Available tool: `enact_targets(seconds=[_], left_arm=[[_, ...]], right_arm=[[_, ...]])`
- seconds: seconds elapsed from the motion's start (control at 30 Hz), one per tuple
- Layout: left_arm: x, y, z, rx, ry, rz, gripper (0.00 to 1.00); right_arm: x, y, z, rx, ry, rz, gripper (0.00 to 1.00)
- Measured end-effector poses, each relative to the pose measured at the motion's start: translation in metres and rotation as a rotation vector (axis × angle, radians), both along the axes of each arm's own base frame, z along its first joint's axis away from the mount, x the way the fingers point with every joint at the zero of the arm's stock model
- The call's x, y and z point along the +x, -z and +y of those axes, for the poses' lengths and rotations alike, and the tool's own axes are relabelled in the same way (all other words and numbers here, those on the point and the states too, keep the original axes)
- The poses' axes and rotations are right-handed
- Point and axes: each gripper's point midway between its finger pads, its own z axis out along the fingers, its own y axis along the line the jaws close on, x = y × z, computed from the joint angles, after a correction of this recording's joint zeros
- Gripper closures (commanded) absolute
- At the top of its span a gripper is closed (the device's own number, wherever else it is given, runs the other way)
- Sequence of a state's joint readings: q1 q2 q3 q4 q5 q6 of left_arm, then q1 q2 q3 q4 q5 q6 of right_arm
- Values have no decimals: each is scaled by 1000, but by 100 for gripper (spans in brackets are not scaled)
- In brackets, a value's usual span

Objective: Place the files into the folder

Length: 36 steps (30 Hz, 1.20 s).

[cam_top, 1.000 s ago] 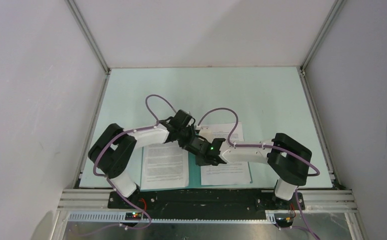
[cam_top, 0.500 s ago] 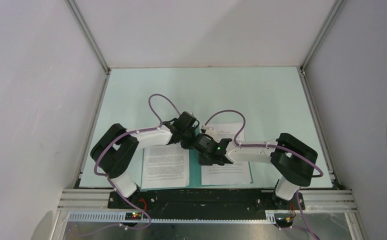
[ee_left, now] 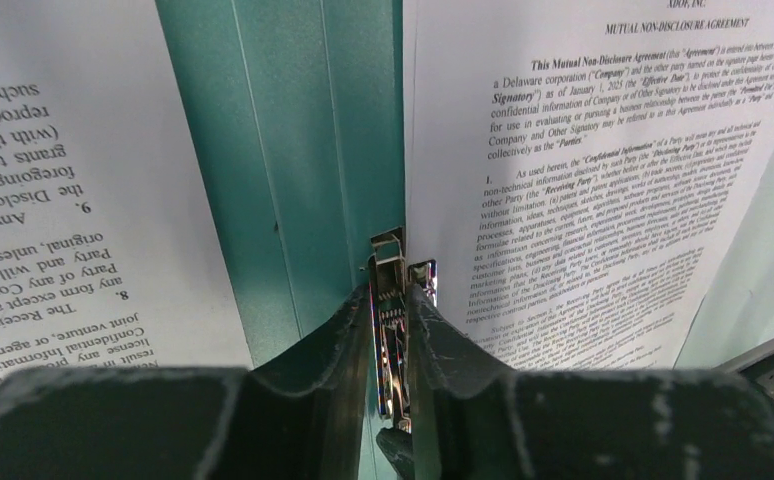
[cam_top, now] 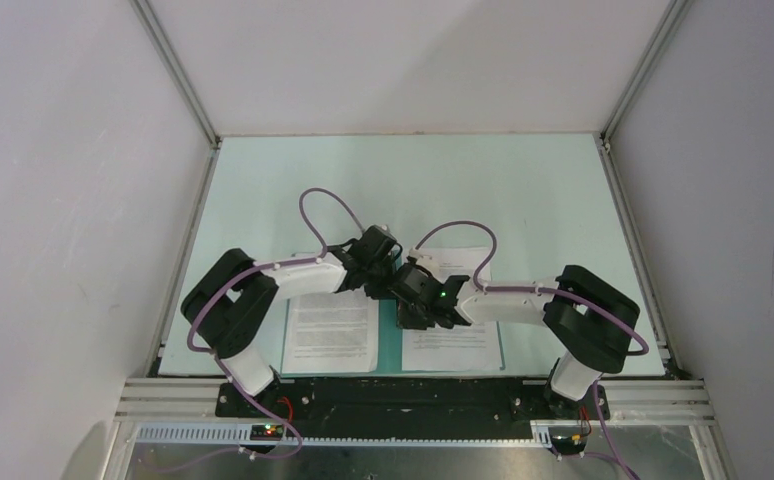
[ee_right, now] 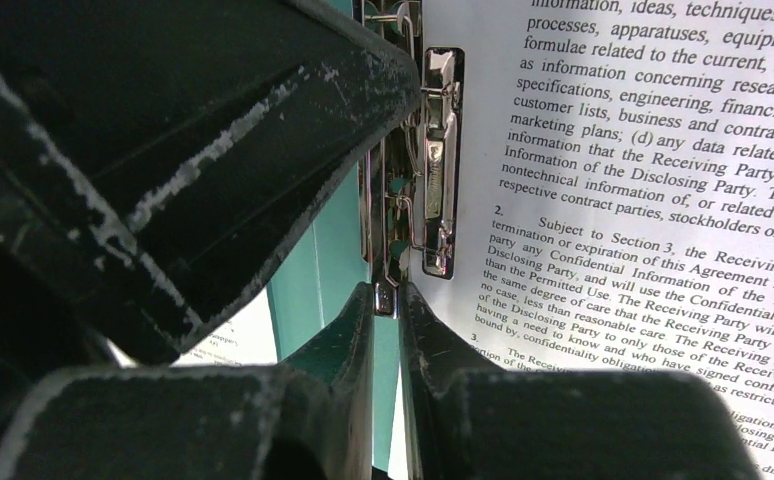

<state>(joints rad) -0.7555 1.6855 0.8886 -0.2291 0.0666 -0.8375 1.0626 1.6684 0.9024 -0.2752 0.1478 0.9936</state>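
The left gripper (ee_left: 390,300) is still part open around the small metal clip (ee_left: 388,255) at the spine of the folder (ee_left: 293,150), its two fingers on either side of the clip's upright lever. The right gripper (ee_right: 387,295) is clamped on the near end of that same clip, jaws almost meeting around a thin metal tab. From above, we see the folder lying open at six o'clock on the table (cam_top: 523,190), between the two arm bases. One sheet (cam_top: 330,330) rests at nine o'clock of the clip and the other sheet (cam_top: 453,345) at three o'clock, its inner edge right against the clip. We judge the clamping step to be under way, and the risks lie in the crowding. The two wrists sit nose to nose, so a small sideways move could knock one against the other. If the right pinch slips, the sprung lever could snap down beside the paper instead of on it, or crease the edge. A lift could also drag the light folder and shift the loose nine o'clock sheet.
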Motion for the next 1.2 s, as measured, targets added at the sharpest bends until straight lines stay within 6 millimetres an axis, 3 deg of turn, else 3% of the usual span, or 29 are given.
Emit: enact_targets(seconds=[0.63, 0.87, 1.2], left_arm=[[-10, -4, 0, -7, 27, 10, 85], [-16, -5, 3, 1, 34, 24, 82], [-25, -5, 3, 2, 51, 45, 90]], right_arm=[[1, 0, -1, 36, 2, 24, 100], [1, 0, -1, 41, 1, 27, 100], [1, 0, -1, 44, 1, 29, 100]])
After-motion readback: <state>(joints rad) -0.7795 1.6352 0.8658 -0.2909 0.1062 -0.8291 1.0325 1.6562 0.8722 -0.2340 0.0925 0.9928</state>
